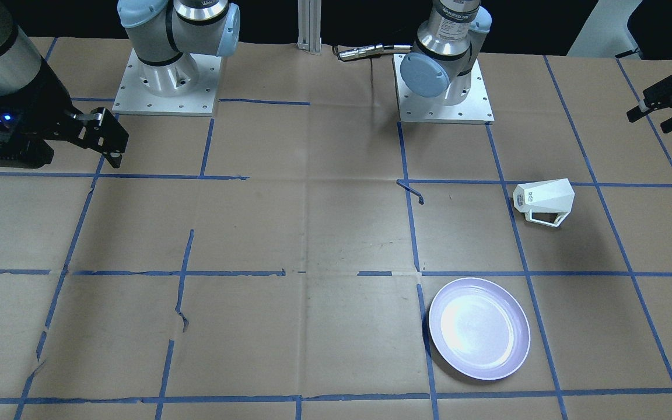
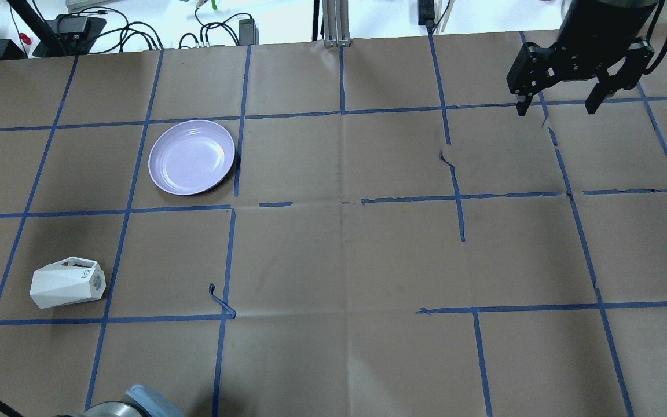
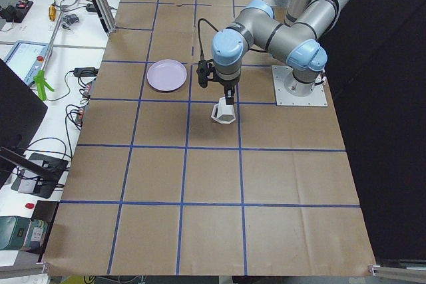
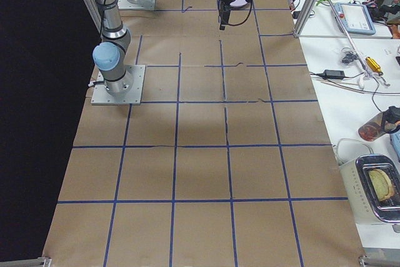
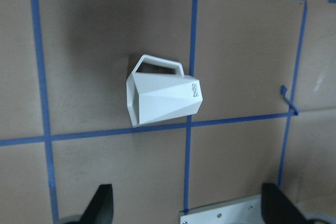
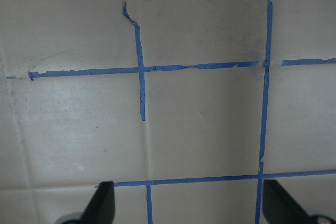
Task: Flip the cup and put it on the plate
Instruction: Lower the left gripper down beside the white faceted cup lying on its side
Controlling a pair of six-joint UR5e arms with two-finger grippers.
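The white faceted cup (image 1: pixel 543 201) lies on its side on the brown paper, its handle pointing toward the plate's side. It also shows in the overhead view (image 2: pixel 67 284) and in the left wrist view (image 5: pixel 163 100). The lavender plate (image 1: pixel 479 328) (image 2: pixel 191 157) sits empty, one grid square away from the cup. My left gripper (image 5: pixel 189 205) is open and empty, held well above the cup (image 3: pixel 227 94). My right gripper (image 2: pixel 556 109) is open and empty, far off over the other end of the table (image 6: pixel 189 203).
The table is covered in brown paper with a blue tape grid. Both arm bases (image 1: pixel 164 81) stand at the robot's edge. Cables and equipment (image 2: pixel 79 26) lie beyond the far edge. A loose curl of tape (image 2: pixel 220 301) lies near the middle.
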